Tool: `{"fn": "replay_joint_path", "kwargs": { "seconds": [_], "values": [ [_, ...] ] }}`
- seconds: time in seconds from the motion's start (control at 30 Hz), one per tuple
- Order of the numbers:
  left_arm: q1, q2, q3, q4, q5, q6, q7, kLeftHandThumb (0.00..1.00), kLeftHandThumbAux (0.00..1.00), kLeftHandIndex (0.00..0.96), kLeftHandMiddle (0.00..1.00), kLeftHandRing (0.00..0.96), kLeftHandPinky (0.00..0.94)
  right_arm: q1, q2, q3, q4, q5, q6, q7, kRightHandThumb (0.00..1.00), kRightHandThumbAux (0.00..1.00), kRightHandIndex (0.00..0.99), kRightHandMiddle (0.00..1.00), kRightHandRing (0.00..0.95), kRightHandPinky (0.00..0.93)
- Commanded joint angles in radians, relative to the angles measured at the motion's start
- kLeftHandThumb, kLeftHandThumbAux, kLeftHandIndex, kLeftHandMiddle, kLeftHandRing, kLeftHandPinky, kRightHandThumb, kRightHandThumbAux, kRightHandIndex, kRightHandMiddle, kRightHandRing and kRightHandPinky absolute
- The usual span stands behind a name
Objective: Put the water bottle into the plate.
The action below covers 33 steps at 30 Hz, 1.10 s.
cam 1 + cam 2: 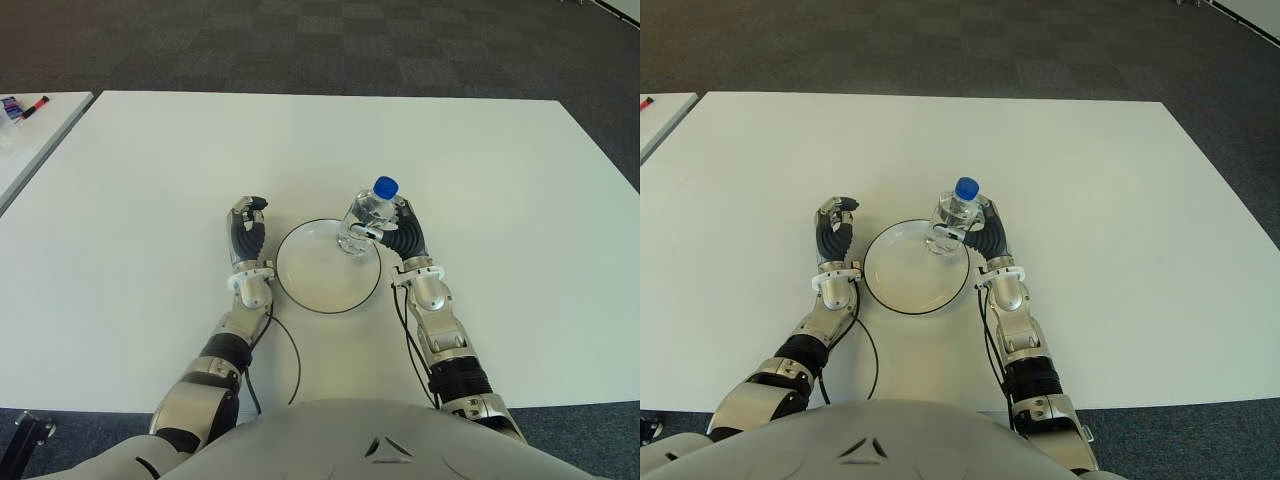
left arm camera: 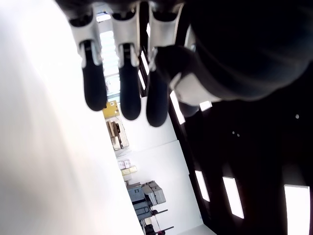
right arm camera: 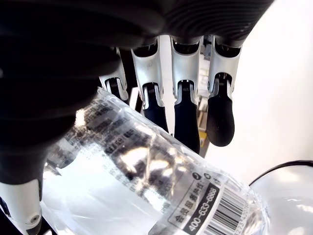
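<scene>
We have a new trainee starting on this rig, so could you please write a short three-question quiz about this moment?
1. True or false: the water bottle lies flat on the table.
2. Which hand grasps the bottle: A) left hand, B) right hand?
3. Fill in: the bottle's base is over the far right rim of the ____.

Key
1. False: it is upright, blue cap up.
2. B; the left hand, beside the plate, holds nothing.
3. plate
</scene>
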Motion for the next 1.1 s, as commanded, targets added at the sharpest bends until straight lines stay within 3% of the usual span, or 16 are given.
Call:
{"fn": "replay_joint_path", "kwargs": {
  "seconds": [0.03, 0.47, 1.1],
  "values": [
    [0.026, -0.010, -0.003, -0.022, -0.009, 0.026, -0.029, 0.841, 0.674, 0.430, 0.446, 0.395, 0.431, 0.007, -0.002, 0.005, -0.020, -0.003, 0.026, -0.007, 0.856, 0.675, 0.403, 0.533, 0.875, 0.853],
    [0.046, -0.027, 0.001, -0.080, -0.032, 0.073, -0.077, 0.839, 0.676, 0.424, 0.446, 0.372, 0.407, 0.019, -0.007, 0.008, -0.020, -0.035, 0.092, -0.021, 0.857, 0.674, 0.404, 0.535, 0.878, 0.857],
    [0.055, -0.030, -0.009, -0.108, -0.020, 0.092, -0.092, 0.836, 0.678, 0.407, 0.456, 0.373, 0.409, 0.023, -0.009, 0.011, 0.002, -0.011, 0.095, 0.005, 0.857, 0.674, 0.406, 0.537, 0.881, 0.859]
  ]
}}
